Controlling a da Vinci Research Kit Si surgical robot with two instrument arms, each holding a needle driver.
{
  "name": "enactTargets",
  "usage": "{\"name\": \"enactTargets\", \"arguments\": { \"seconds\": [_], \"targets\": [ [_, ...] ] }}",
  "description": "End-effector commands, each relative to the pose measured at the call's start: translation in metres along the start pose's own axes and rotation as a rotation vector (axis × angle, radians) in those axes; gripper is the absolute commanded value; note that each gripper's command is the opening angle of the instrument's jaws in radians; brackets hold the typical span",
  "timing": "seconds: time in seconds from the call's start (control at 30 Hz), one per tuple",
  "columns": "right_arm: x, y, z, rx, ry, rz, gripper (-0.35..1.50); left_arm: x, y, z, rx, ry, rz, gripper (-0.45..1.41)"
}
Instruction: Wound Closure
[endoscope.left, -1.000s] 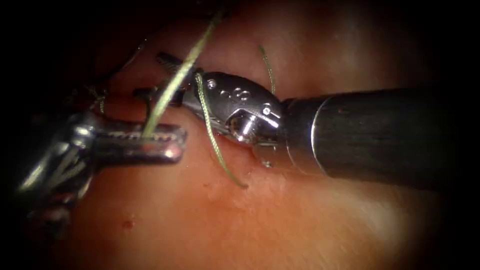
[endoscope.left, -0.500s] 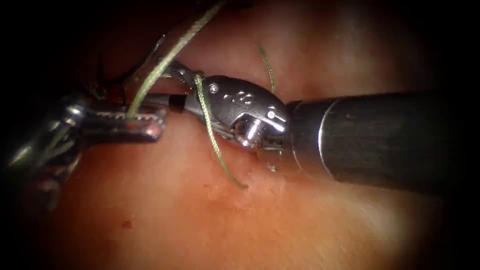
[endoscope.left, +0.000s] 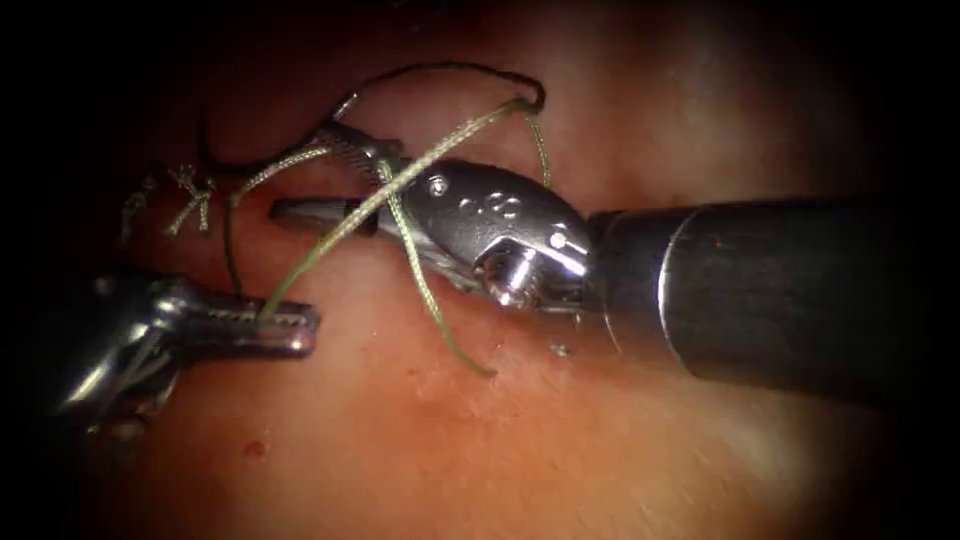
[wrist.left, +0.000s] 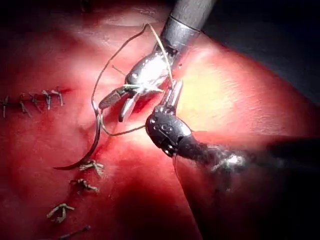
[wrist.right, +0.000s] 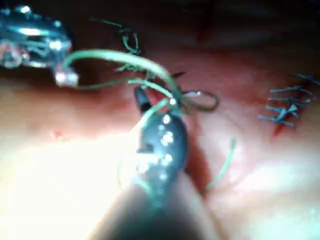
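Two tools meet over the tissue (endoscope.left: 500, 450), and yours on the right looks larger. The left tool (endoscope.left: 285, 328) has its jaws pressed together, pinching the thread (endoscope.left: 330, 235) close to their tips. From that pinch the thread climbs up and to the right, crosses over the top of the right tool (endoscope.left: 310, 172) just behind its jaws, and bends back at a far loop (endoscope.left: 520, 100). A second strand (endoscope.left: 425, 290) drapes down over the same tool's body, and its free end rests on the bare tissue below. Your right tool's jaws are spread wide and grip nothing. The thread lies wound around the tool rather than between the jaws. A thin strand runs from beside the upper jaw leftward, then bends down to the left tool in the endoscope view. In the left wrist view, neither of your tools has the needle (wrist.left: 87, 152). It lies as a dark curve on the tissue, just beside a row of tied stitches (wrist.left: 82, 185) and with its thread end right beside the right tool's jaw tip. You cannot tell from these views whether its point sits in the tissue. The tissue under the right tool's spread jaws looks dry.
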Motion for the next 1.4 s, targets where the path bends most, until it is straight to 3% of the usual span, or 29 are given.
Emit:
{"name": "enactTargets", "arguments": {
  "seconds": [0.03, 0.27, 0.5, 0.7, 0.87, 0.93, 1.13, 1.37, 1.4],
  "targets": [
    [0.0000, 0.0004, 0.0006, -0.008, 0.013, 0.018, 0.64, -0.0010, -0.0002, 0.0003, -0.001, -0.001, -0.004, -0.45],
    [-0.0008, 0.0013, 0.0012, -0.068, 0.020, 0.050, 0.61, -0.0025, 0.0019, 0.0013, -0.021, -0.004, -0.028, -0.45],
    [-0.0013, 0.0019, 0.0016, -0.090, 0.020, 0.059, 0.58, -0.0021, 0.0048, 0.0044, -0.071, -0.004, -0.048, -0.45],
    [-0.0020, 0.0018, 0.0019, -0.102, 0.023, 0.053, 0.56, 0.0002, 0.0079, 0.0072, -0.111, 0.007, -0.071, -0.45],
    [-0.0026, 0.0010, 0.0026, -0.078, 0.013, 0.044, 0.56, 0.0040, 0.0090, 0.0093, -0.147, 0.030, -0.115, -0.45],
    [-0.0030, 0.0002, 0.0031, -0.049, 0.001, 0.037, 0.56, 0.0071, 0.0079, 0.0100, -0.155, 0.046, -0.108, -0.45],
    [-0.0034, -0.0013, 0.0032, 0.000, -0.010, 0.028, 0.56, 0.0126, 0.0040, 0.0103, -0.164, 0.072, -0.079, -0.45],
    [-0.0040, -0.0031, 0.0036, 0.092, -0.026, 0.018, 0.56, 0.0147, -0.0007, 0.0097, -0.145, 0.082, -0.095, -0.45],
    [-0.0043, -0.0037, 0.0038, 0.120, -0.039, 0.014, 0.56, 0.0152, -0.0027, 0.0094, -0.133, 0.084, -0.099, -0.45]
  ]
}}
